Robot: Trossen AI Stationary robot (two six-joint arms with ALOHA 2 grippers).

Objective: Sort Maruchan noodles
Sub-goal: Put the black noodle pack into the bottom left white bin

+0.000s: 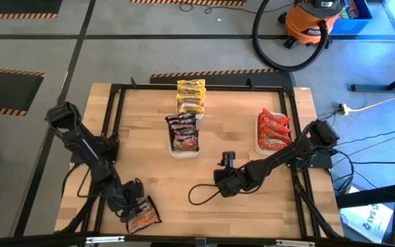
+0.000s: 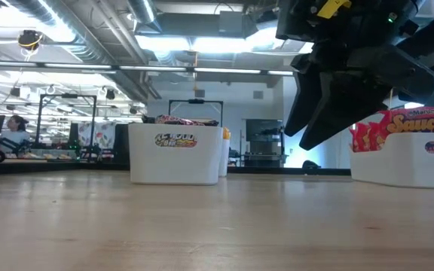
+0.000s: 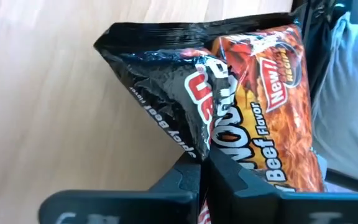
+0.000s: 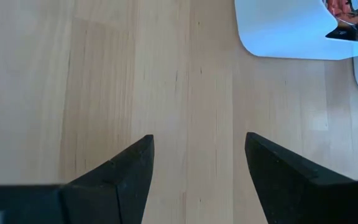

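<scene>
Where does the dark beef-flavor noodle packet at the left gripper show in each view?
High: dark packet at the table's near left edge, under the left gripper.
Low: not in it.
Left wrist: fills the middle, pinched between shut fingers.
Right wrist: not in it.
Shared landmark: the left gripper.

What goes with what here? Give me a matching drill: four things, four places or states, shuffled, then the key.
Things
1. left gripper
2. right gripper
3. yellow packets
4. red packets

Places or states
A. in the white tray at the table's right edge
B. open, over bare wood at mid-table
C. stacked at the table's far edge
D. shut on the dark beef-flavor packet at the near left corner

Pairs: 1-D, 2-B, 3-C, 4-A
</scene>
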